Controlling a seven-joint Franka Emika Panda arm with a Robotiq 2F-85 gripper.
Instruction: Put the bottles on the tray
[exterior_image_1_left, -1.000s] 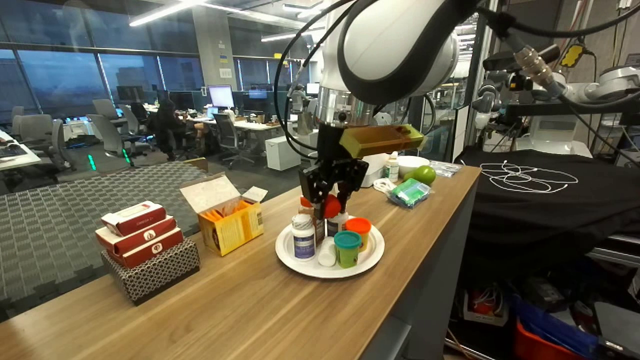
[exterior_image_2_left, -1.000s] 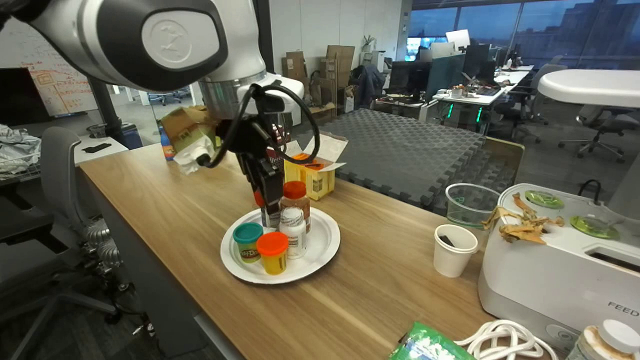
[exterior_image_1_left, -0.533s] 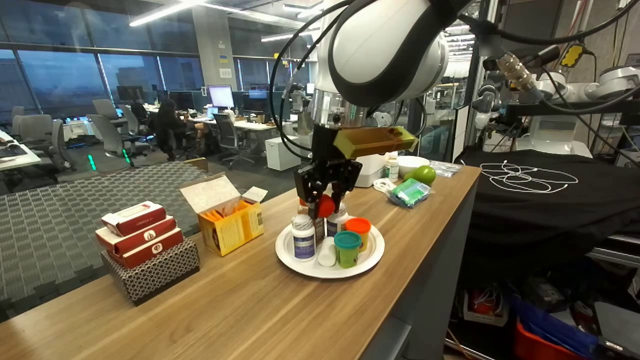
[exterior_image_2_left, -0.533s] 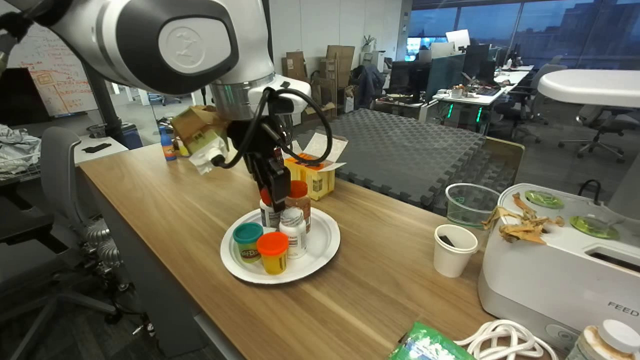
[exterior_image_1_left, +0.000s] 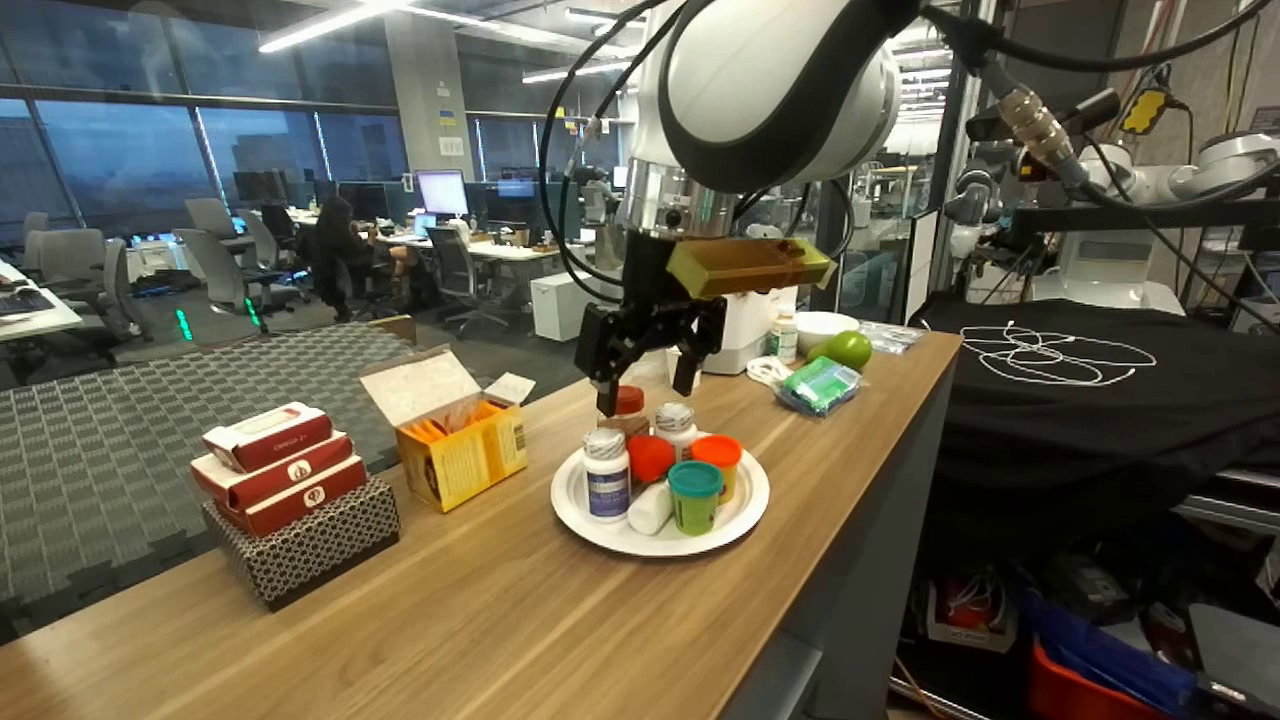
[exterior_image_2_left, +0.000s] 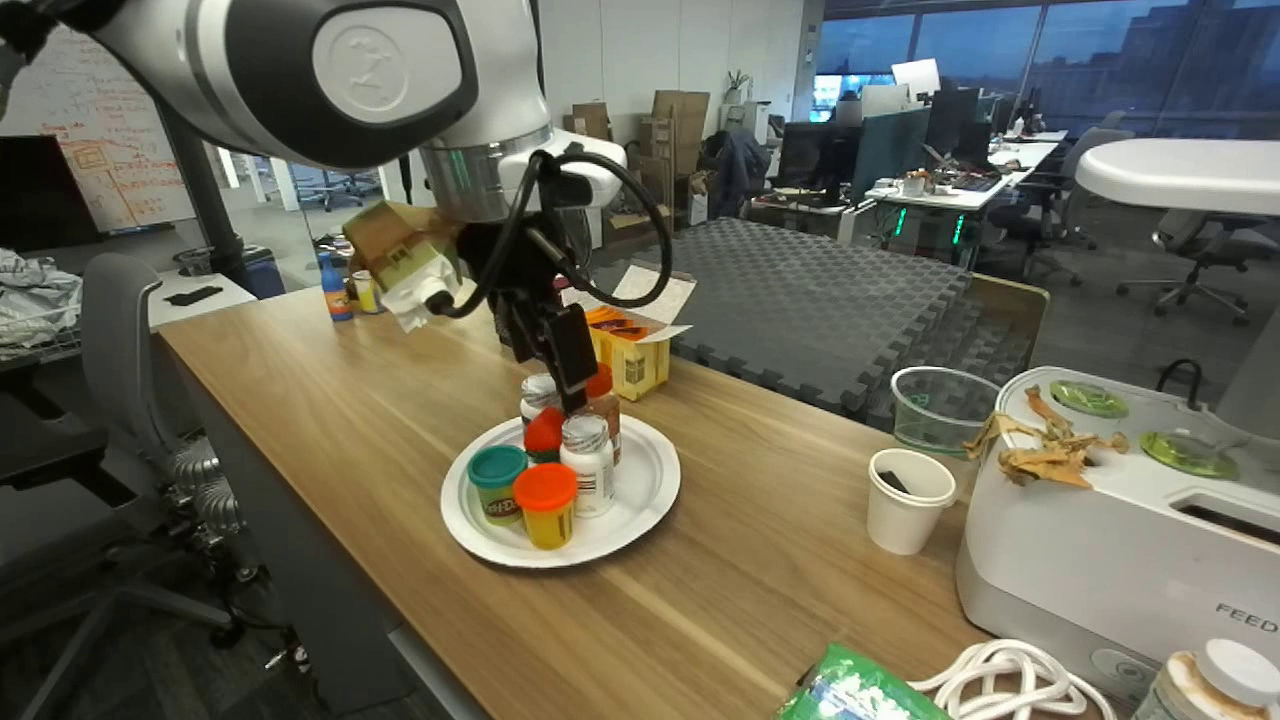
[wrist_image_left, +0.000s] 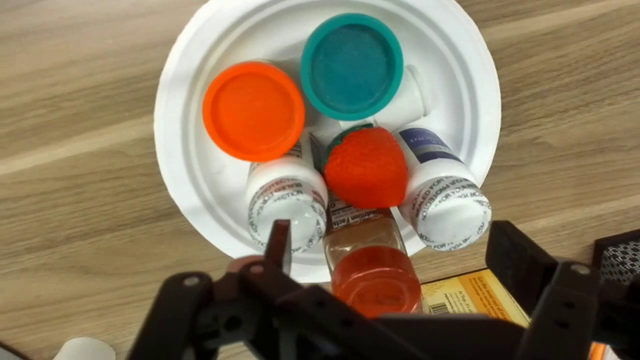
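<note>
My gripper hangs open above the tray, a round white plate, with nothing held. In the wrist view the two fingers stand wide apart above the red-capped jar. Crowded on the plate are the orange-lidded tub, the green tub with teal lid and the jar. Two white bottles stand upright, one in front and one behind; a small white bottle lies on its side. Among them rests a red strawberry-like thing, partly hiding the jar's label.
Beside the plate stands an open yellow box. Red-and-white cartons are stacked on a patterned box. In an exterior view I see a paper cup, a white appliance, a green packet and, at the counter's end, a blue bottle.
The gripper has opened and risen a little. The red strawberry-like thing, earlier between the fingers, has dropped among the bottles, and the lying white bottle has shifted slightly.
</note>
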